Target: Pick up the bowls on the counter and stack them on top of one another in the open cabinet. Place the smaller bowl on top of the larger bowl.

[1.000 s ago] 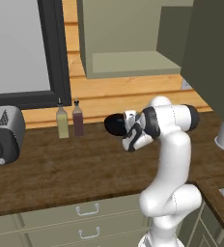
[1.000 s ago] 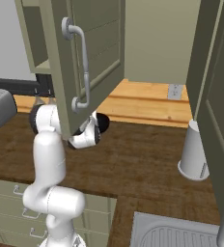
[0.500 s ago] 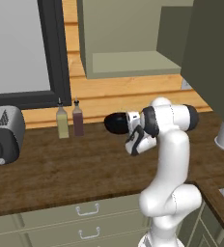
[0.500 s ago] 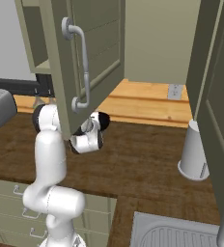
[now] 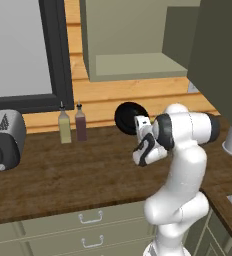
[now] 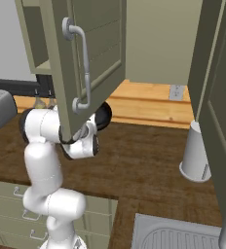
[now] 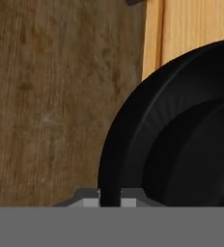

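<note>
Above counter (image 5: 63, 175), gripper (image 5: 138, 125) pinches rim of black bowl (image 5: 128, 117) — since a second ago bowl is lifted higher and turned on edge, facing away from back wall. Carry toward open cabinet (image 5: 133, 65) seems under way; shelf is well above. Arm is bent at elbow, forearm level, wrist pointing left — bowl hangs clear of wood.

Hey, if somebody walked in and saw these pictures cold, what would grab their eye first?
Probably the white arm holding a black bowl up on edge above the counter, the gripper clamped over its rim. Next, the open cabinet above it, with a bare shelf. Then the toaster at the far left and two bottles by the window.
</note>
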Controlling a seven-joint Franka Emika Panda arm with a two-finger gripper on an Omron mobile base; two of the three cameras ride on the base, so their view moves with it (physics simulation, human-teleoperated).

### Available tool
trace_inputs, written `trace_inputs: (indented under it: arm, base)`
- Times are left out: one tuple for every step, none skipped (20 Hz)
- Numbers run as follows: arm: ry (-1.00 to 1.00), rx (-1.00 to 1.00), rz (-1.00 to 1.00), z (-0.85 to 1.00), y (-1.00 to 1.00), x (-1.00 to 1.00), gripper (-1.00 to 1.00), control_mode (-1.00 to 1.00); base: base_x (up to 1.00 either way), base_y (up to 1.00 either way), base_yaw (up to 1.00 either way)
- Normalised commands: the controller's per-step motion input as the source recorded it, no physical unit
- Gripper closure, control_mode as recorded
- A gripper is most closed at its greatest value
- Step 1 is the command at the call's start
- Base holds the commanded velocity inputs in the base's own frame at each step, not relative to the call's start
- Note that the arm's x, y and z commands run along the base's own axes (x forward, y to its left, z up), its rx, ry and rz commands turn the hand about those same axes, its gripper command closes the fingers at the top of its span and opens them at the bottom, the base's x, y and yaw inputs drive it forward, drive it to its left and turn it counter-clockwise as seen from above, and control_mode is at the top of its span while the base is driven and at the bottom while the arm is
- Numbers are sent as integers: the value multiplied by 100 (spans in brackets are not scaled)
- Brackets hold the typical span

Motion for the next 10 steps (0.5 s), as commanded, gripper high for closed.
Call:
trace_inputs:
  arm:
    - [4,-1,0,100,17,-98,100,-100]
    - [11,-4,0,100,24,-100,100,-100]
    - [14,-5,0,100,26,-100,100,-100]
    - [23,-5,0,100,25,-100,100,-100]
    - [27,-7,0,100,30,-100,100,-100]
    - [30,-5,0,100,21,-100,100,-100]
    - [36,-4,0,100,16,-100,100,-100]
    - [39,-5,0,100,19,-100,100,-100]
    - [44,-5,0,100,14,-100,100,-100]
    - [46,-6,0,100,14,-100,100,-100]
  base:
    - [0,0,0]
    - [0,0,0]
    - [0,0,0]
    - [0,0,0]
    - [0,0,0]
    - [0,0,0]
    - [0,0,0]
    - [0,0,0]
    - [0,0,0]
    - [0,0,0]
